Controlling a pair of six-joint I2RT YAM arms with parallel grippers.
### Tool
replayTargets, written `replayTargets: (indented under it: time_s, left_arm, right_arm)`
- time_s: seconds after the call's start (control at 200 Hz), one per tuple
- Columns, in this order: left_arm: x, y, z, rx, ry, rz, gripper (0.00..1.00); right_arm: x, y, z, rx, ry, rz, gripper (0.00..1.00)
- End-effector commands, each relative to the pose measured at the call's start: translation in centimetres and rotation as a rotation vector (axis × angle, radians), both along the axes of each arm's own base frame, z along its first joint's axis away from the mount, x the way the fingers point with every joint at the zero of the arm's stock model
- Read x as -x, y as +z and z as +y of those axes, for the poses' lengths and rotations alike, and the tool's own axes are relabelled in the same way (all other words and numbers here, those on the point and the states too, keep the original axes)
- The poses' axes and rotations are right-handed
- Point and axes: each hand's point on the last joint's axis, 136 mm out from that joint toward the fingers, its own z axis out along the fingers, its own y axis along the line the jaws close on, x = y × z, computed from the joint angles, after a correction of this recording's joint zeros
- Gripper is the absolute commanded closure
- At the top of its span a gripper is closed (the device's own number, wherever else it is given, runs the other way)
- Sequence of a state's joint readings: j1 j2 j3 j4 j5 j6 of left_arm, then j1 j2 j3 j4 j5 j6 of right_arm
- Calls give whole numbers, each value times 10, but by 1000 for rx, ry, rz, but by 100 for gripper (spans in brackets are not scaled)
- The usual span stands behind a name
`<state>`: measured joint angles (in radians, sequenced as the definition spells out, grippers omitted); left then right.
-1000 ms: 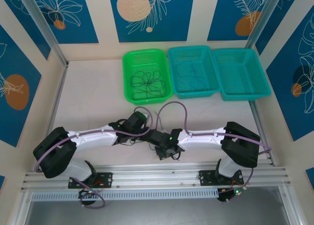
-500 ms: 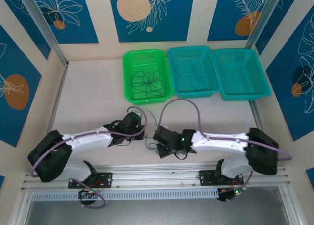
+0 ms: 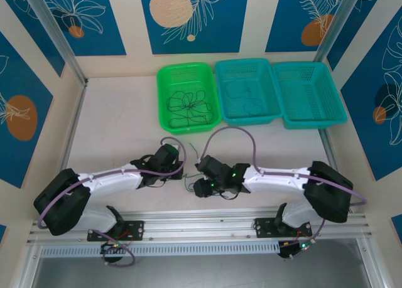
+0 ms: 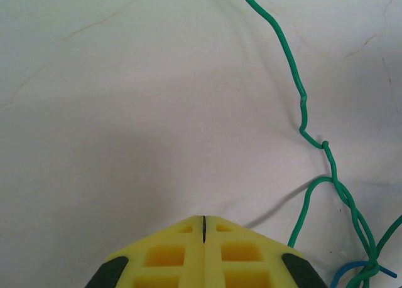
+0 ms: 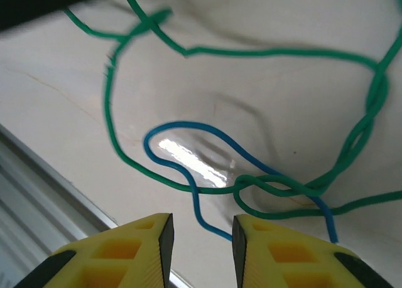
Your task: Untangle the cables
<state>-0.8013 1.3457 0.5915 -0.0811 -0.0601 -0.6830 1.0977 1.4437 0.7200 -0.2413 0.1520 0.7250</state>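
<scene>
Toward 6 o'clock on the white table (image 3: 119,118), green wire (image 5: 270,51) knotted with blue wire (image 5: 182,123); left gripper (image 4: 204,220) pressed together, green strand at its 3 o'clock; right gripper (image 5: 202,222) spread before the blue loop, likely to pinch and tug it free.
</scene>
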Motion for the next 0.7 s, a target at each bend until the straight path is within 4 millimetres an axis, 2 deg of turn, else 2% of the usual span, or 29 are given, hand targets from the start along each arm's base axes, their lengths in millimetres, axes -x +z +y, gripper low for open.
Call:
replayTargets:
  time_s: [0.0,0.26,0.36,0.43,0.535,0.695]
  left_arm:
    - [0,-1,3,7,10,1,100]
    - [0,1,5,-4,8,-5,100]
    - [-1,2,7,-9,11,-11,100]
    - [-1,1,9,-17,17,-14,100]
    - [-1,-1,13,-33,21,-20,100]
    - [-2,-8,28,-105,38,-41,100]
  right_arm:
    - [8,-4,16,-14,73,17,68]
    - [5,-21,30,40,105,-7,70]
    - [3,-27,28,82,98,-17,79]
    - [2,-27,24,100,82,-28,90]
    - [4,-16,25,72,96,-42,97]
    - [8,25,22,-40,119,-93,99]
